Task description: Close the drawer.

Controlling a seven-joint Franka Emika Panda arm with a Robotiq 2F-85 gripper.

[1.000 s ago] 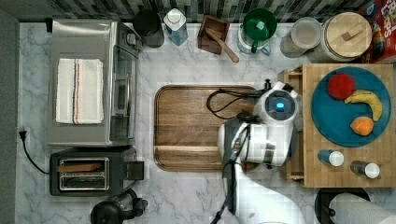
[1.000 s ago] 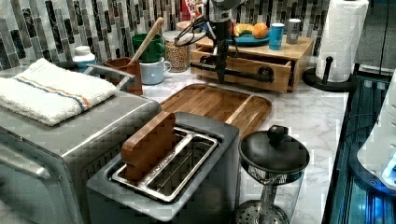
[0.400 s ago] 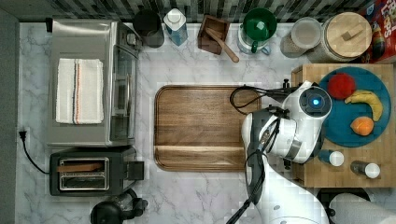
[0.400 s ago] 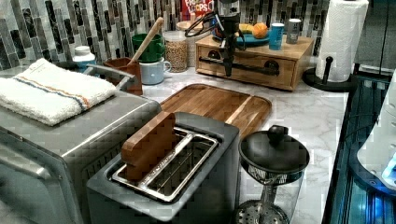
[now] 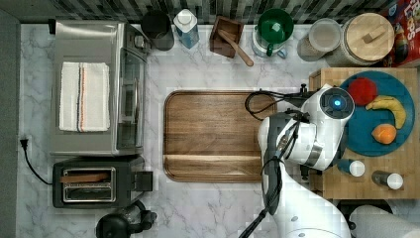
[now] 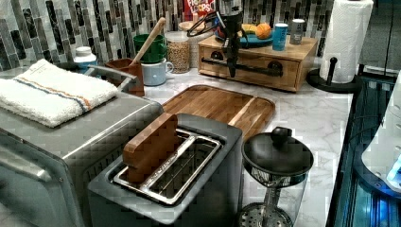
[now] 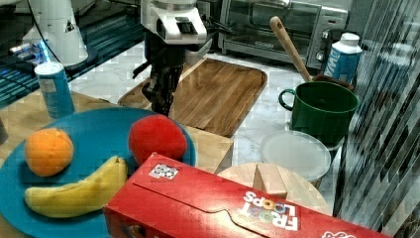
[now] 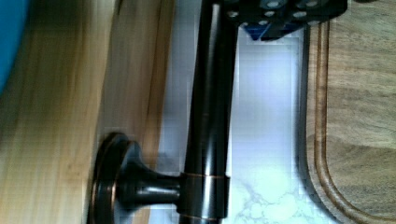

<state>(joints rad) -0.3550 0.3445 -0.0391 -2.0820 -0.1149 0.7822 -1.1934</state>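
The drawer [image 6: 257,60] sits in the light-wood box under the blue plate, its front about flush with the box in the left view. Its dark bar handle [image 6: 260,72] runs across the front. My gripper [image 6: 231,70] hangs straight down against the handle's left part, fingers together with nothing between them. In the wrist view the handle [image 8: 210,116] stands just off the drawer's wooden front [image 8: 126,93], with my gripper [image 8: 280,16] beside the bar. In the right view my gripper [image 7: 161,106] hangs at the box's edge. The arm [image 5: 317,134] covers the drawer front in the top view.
A walnut cutting board [image 5: 213,134] lies right in front of the box. The blue plate [image 5: 364,134] with fruit and two shakers rest on the box top. A paper towel roll [image 6: 347,42] stands at the left view's right. The toaster [image 5: 94,181] and toaster oven [image 5: 94,89] are at the top view's left.
The arm has moved toward the box, to the top view's right. The drawer, sticking out over the counter a second ago, has slid in with it.
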